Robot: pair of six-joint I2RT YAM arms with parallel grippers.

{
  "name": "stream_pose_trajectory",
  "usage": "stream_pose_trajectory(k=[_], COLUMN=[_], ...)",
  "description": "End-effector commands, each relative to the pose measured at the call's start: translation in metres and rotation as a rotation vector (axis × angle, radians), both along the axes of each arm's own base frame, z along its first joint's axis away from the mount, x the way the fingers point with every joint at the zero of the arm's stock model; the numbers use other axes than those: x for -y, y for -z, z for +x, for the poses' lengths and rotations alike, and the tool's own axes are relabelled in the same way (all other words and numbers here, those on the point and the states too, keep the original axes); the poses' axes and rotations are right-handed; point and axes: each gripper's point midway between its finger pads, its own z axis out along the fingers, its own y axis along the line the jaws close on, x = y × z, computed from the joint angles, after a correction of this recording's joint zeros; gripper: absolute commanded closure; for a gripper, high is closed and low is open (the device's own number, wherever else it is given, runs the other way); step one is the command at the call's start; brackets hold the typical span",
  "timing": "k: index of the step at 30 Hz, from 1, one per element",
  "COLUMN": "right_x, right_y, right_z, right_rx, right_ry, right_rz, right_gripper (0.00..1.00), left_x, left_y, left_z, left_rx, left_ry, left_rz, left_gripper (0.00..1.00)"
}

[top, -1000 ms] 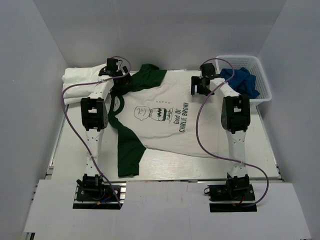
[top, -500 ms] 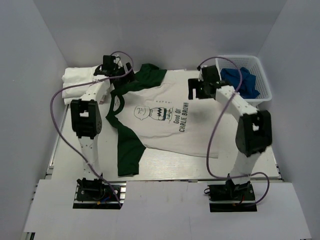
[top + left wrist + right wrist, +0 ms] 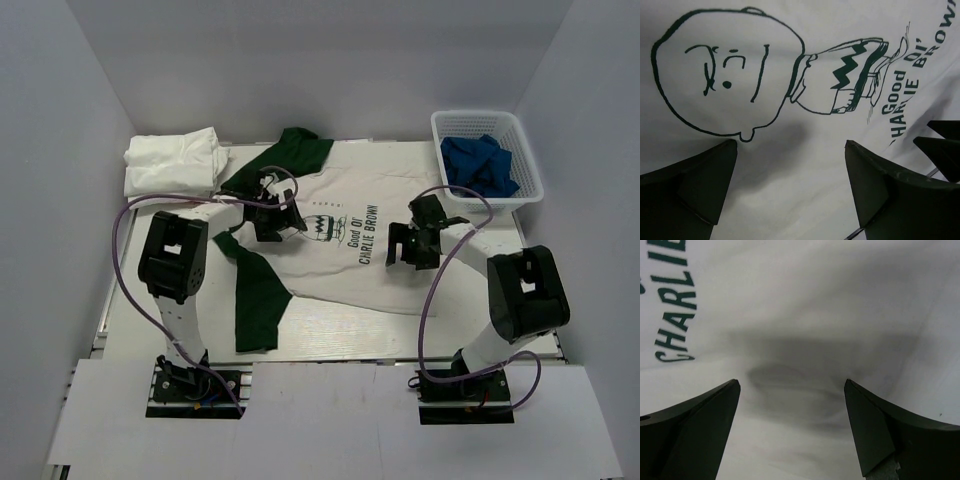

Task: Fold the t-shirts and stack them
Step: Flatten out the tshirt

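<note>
**Both claws spread over the Charlie Brown tee**

The printed t-shirt [image 3: 335, 265] lay flat, print up, across the middle of the table [image 3: 330, 340], collar toward the left. 1 dark green sleeve [image 3: 298, 150] reached toward the far edge and the other [image 3: 258, 305] toward the near edge. The left gripper [image 3: 276, 216] hung low over the chest of the shirt – its wrist camera showed the cartoon face [image 3: 727, 75] just ahead of 2 fingers set wide apart, nothing between them but flat cloth. The right gripper [image 3: 412, 246] sat over the shirt's lower half, beside the lettering [image 3: 675, 305]. Its jaws were likewise released, with a slight wrinkle of white fabric lying between the fingers and no cloth pinched.

A stack of folded white t-shirts [image 3: 172, 162] rested at the far left corner, well apart from both claws. At the far right stood a white basket [image 3: 478, 118] holding a crumpled blue cloth [image 3: 480, 165].
</note>
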Motion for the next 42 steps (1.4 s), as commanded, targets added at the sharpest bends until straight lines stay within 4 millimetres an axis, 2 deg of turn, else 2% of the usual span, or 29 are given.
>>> stream_pose_trajectory(k=[1,5,6,7,9,10,12,13,14,15,16,17,18,19,20,21,22,23,24,25,26,27,28,30,32,33,35,39,42], right_x=[0.01,0.023,0.027,0.028,0.028,0.028,0.022,0.015,0.014,0.01,0.007,0.006,0.007,0.005,0.007,0.013,0.019,0.021,0.028,0.031,0.032,0.031,0.035,0.034,0.04,0.041,0.044,0.054,0.06], right_y=[0.009,0.035,0.029,0.04,0.03,0.027,0.012,-0.007,-0.014,-0.031,-0.044,-0.061,-0.059,-0.073,-0.085,-0.079,-0.071,-0.08,-0.079,-0.077,-0.072,-0.07,-0.055,-0.058,-0.04,-0.041,-0.034,-0.024,-0.01], right_z=[0.023,0.03,0.046,0.045,0.064,0.068,0.078,0.082,0.083,0.084,0.081,0.08,0.072,0.068,0.064,0.053,0.042,0.03,0.025,0.013,0.0,-0.006,-0.021,-0.029,-0.042,-0.041,-0.045,-0.047,-0.055], right_rx=[0.032,-0.048,-0.023,-0.056,-0.033,-0.022,0.02,0.068,0.09,0.137,0.166,0.206,0.199,0.233,0.265,0.255,0.24,0.271,0.276,0.284,0.279,0.274,0.254,0.275,0.248,0.264,0.253,0.206,0.151], right_ry=[0.075,0.123,0.143,0.142,0.144,0.115,0.076,0.049,0.043,0.027,0.019,0.021,0.024,0.034,0.053,0.08,0.107,0.164,0.2,0.231,0.253,0.271,0.281,0.295,0.321,0.342,0.359,0.396,0.408], right_rz=[-0.037,-0.087,-0.089,-0.1,-0.094,-0.098,-0.095,-0.065,-0.055,-0.036,-0.018,-0.004,-0.005,0.008,0.02,0.005,0.002,0.042,0.033,0.048,0.068,0.085,0.086,0.118,0.104,0.119,0.114,0.055,0.029], right_gripper=[0.1,0.1,0.1,0.1,0.1,0.1,0.1,0.1,0.1,0.1,0.1,0.1,0.1,0.1,0.1,0.1,0.1,0.1,0.1,0.1,0.1,0.1,0.1,0.1,0.1,0.1,0.1,0.1,0.1], left_x=[-0.002,0.001,0.005,0.009,0.016,0.02,0.022,0.026,0.025,0.029,0.021,0.019,0.013,0.001,-0.007,-0.019,-0.033,-0.046,-0.053,-0.064,-0.066,-0.069,-0.076,-0.085,-0.093,-0.096,-0.088,-0.087,-0.09], left_y=[0.031,0.048,0.049,0.05,0.048,0.043,0.024,0.015,0.001,-0.009,-0.036,-0.05,-0.06,-0.051,-0.079,-0.079,-0.06,-0.07,-0.066,-0.045,-0.042,-0.053,-0.038,-0.026,-0.026,-0.014,-0.011,0.018,0.03], left_z=[-0.001,0.013,0.015,0.017,0.033,0.032,0.04,0.034,0.035,0.027,0.018,0.009,0.002,-0.022,-0.036,-0.048,-0.075,-0.095,-0.111,-0.141,-0.158,-0.17,-0.191,-0.22,-0.229,-0.24,-0.24,-0.247,-0.25], left_rx=[-0.053,-0.081,-0.087,-0.092,-0.064,-0.076,-0.041,-0.044,-0.016,-0.007,0.038,0.067,0.099,0.066,0.114,0.106,0.037,0.029,-0.002,-0.071,-0.105,-0.073,-0.116,-0.183,-0.149,-0.182,-0.18,-0.264,-0.298], left_ry=[-0.014,-0.018,-0.01,0.0,0.013,0.022,0.03,0.041,0.05,0.062,0.045,0.045,0.029,0.02,-0.004,-0.047,-0.072,-0.129,-0.154,-0.167,-0.197,-0.218,-0.236,-0.287,-0.325,-0.344,-0.321,-0.341,-0.346], left_rz=[0.073,0.091,0.079,0.062,0.047,0.051,0.045,0.046,0.043,0.041,0.053,0.059,0.086,0.117,0.105,0.135,0.174,0.186,0.192,0.213,0.203,0.162,0.17,0.17,0.158,0.163,0.116,0.132,0.165], left_gripper=[0.0,0.0,0.0,0.0,0.0,0.0,0.0,0.0,0.0,0.0,0.0,0.0,0.0,0.0,0.0,0.0,0.0,0.0,0.0,0.0,0.0,0.0,0.0,0.0,0.0,0.0,0.0,0.02,0.21])
